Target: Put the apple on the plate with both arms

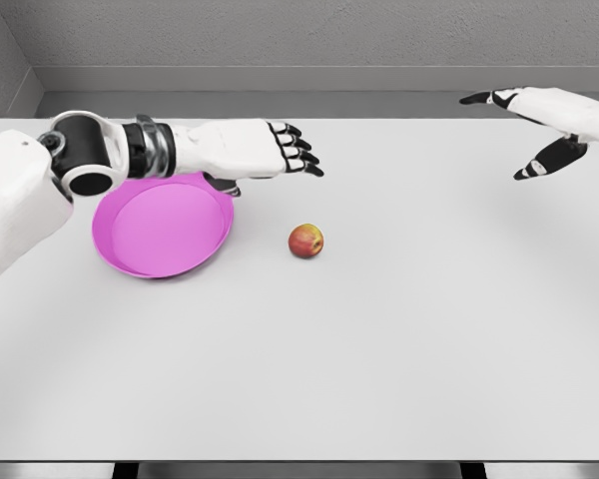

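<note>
A small red and yellow apple (305, 240) lies on the white table just right of a magenta plate (140, 249). My left hand (298, 152) reaches over the plate's far rim, fingers relaxed and holding nothing, a short way above and left of the apple. Far off at the upper right my right hand (519, 135) hovers with thumb and fingers spread wide, empty, well away from the apple.
The white table (379, 349) runs to a grey back wall, and its front edge shows along the bottom of the picture. The left forearm hides part of the plate's far rim.
</note>
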Controlling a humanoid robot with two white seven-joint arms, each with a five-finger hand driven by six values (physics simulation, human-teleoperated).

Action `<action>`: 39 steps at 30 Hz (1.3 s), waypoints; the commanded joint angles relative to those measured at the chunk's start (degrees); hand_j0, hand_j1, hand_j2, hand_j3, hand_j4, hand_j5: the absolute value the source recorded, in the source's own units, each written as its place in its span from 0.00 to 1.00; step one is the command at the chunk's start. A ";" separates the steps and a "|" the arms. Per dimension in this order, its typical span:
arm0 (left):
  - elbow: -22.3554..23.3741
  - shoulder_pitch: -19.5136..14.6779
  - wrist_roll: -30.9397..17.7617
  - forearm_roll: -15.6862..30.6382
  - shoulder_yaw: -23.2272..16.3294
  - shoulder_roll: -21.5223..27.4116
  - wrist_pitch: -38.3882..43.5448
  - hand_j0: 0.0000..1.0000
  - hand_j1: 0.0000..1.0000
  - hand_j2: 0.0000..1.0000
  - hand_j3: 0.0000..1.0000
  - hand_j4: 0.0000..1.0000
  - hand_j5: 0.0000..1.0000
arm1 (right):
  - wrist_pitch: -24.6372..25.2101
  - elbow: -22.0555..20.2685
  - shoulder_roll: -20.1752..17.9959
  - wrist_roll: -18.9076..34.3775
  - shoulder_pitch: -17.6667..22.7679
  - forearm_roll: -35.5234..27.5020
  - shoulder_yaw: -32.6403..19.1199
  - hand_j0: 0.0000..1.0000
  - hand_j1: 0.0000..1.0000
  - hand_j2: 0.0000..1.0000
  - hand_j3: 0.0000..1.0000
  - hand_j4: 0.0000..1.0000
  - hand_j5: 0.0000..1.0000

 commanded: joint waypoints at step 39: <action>4.97 0.88 -9.57 -6.59 -6.31 -9.70 0.08 0.73 0.73 0.73 0.73 0.73 0.73 | -0.21 -4.06 1.97 -0.02 2.99 -0.51 0.91 1.00 1.00 1.00 1.00 1.00 1.00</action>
